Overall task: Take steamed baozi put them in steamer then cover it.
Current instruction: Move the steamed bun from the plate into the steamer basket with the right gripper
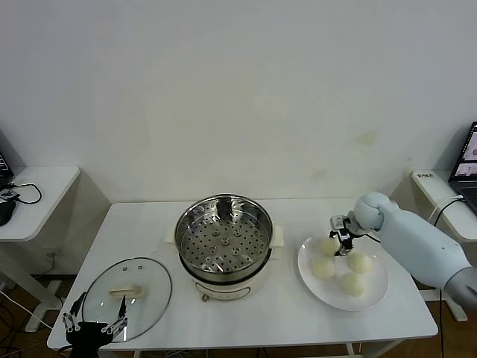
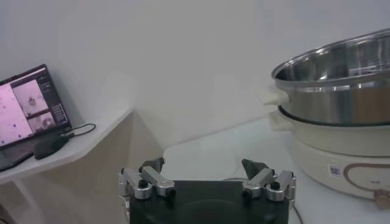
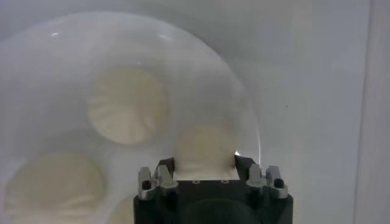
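White table (image 1: 246, 313), plain wall bkgd.

Bright even lighting; soft blurry right wrist view.

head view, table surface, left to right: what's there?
left gripper → glass lid → steamer → right gripper shut on a baozi, on the white plate.

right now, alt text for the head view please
The right gripper is shut on a pale round baozi on the flat white plate. The shiny perforated steel steamer stands uncovered; the clear glass lid lies near the open left gripper.
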Action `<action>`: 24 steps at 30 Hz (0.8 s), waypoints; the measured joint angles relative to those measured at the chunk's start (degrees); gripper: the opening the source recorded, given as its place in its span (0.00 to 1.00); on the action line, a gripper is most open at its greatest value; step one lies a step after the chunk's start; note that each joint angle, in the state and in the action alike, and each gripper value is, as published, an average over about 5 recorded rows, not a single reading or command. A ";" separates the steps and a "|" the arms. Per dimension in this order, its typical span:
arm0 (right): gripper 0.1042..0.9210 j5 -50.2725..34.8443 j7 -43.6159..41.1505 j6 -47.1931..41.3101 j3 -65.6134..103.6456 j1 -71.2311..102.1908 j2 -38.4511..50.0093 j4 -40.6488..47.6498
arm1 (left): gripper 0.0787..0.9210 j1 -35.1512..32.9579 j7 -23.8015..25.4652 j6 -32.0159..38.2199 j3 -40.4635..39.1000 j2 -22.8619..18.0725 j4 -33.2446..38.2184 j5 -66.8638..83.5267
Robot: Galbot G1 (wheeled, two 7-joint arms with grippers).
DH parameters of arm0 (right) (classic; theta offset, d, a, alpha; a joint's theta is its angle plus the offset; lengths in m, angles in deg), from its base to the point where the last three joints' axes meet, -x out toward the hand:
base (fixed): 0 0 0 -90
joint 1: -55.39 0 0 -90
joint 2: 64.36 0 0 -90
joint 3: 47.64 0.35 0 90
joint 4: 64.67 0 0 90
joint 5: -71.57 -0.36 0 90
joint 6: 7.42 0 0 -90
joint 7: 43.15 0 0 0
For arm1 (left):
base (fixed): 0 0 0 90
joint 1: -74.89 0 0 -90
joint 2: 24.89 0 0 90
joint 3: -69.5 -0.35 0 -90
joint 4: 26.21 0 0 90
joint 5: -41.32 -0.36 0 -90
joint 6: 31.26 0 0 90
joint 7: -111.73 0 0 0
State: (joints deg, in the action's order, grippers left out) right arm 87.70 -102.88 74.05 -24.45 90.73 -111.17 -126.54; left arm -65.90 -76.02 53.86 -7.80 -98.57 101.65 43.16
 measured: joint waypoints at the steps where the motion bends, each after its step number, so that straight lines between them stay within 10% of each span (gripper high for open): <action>1: 0.63 -0.47 -0.13 -0.20 -0.25 -0.31 0.53 -0.74 | 0.88 0.08 0.00 -0.01 -0.07 0.06 -0.01 0.00; 24: 0.64 -22.44 0.36 -5.80 -19.18 -29.38 4.39 -15.10 | 0.88 1.73 0.15 -0.87 -0.20 2.71 -0.26 1.48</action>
State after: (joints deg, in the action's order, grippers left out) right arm 65.26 -102.52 68.25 -43.63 61.34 -106.78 -141.64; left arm -64.17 -75.87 52.99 -7.99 -95.86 101.39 44.64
